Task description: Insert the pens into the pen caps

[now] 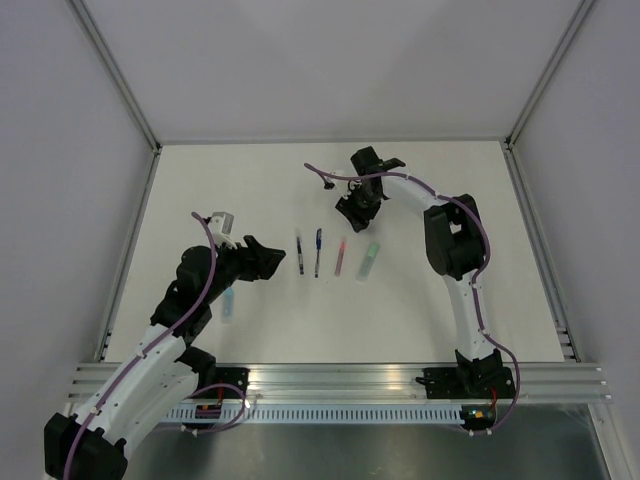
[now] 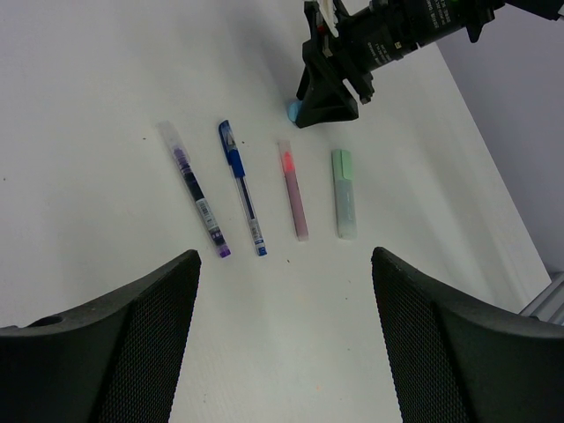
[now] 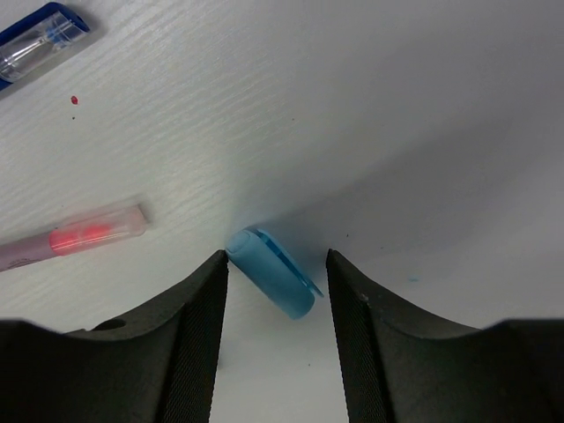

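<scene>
Apart, right fingers [image 3: 189, 326] flanking blue cap [image 3: 271, 284]

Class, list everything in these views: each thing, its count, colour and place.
dark pen: one, purple-black, left end of the row
blue pen: one, dark blue, second in row
pink pen: one, pink, third in row
green marker: one, pale green, right end of row
blue marker: one, pale blue, beside the left arm
pen cap: one, light blue, just beyond the pink pen
table: one, white, under everything
left gripper: one, black, left of the row, jaws open
right gripper: one, black, jaws either side of the pen cap
</scene>
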`<state>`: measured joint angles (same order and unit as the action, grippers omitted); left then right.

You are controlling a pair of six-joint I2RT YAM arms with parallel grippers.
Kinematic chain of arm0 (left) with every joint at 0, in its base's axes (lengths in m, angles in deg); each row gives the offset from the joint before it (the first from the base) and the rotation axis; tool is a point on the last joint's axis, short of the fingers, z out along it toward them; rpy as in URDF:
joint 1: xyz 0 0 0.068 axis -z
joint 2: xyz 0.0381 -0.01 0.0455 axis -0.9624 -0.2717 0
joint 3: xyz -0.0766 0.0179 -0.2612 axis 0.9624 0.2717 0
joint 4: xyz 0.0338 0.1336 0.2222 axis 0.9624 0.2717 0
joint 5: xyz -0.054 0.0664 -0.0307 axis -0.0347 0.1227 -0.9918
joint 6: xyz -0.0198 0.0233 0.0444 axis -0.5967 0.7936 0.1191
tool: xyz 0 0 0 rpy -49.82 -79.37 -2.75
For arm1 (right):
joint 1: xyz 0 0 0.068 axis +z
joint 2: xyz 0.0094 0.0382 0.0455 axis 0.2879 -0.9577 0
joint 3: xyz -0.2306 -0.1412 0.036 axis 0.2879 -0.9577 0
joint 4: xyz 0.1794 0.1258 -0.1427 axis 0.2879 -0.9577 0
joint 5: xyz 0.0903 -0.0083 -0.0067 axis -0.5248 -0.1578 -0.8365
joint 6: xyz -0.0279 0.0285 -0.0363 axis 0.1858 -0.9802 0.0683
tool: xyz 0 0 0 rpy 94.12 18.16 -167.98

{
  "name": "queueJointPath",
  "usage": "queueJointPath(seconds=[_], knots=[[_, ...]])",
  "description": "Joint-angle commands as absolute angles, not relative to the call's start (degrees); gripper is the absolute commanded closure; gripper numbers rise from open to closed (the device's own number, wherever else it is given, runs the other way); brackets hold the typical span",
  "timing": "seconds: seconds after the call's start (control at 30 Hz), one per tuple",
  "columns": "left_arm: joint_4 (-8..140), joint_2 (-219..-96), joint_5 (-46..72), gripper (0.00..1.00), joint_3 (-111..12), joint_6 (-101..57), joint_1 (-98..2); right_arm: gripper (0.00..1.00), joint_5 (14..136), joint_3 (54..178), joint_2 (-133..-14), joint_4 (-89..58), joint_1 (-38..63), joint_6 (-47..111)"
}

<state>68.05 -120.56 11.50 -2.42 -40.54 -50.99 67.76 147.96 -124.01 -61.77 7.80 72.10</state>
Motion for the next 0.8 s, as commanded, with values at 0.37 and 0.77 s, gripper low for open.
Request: queueJointPath(seconds=[0.37, 0.77], knots=[[66.32, -120.38, 12.40, 0.17, -2.34, -41.74, -50.86, 0.63, 72.20, 145.58, -124.44, -60.60, 7.96, 72.44], [66.59, -120.38, 12.40, 0.17, -2.26, -41.22, -50.86, 0.82, 74.92, 143.12, -123.91, -59.72, 8.23, 70.86]])
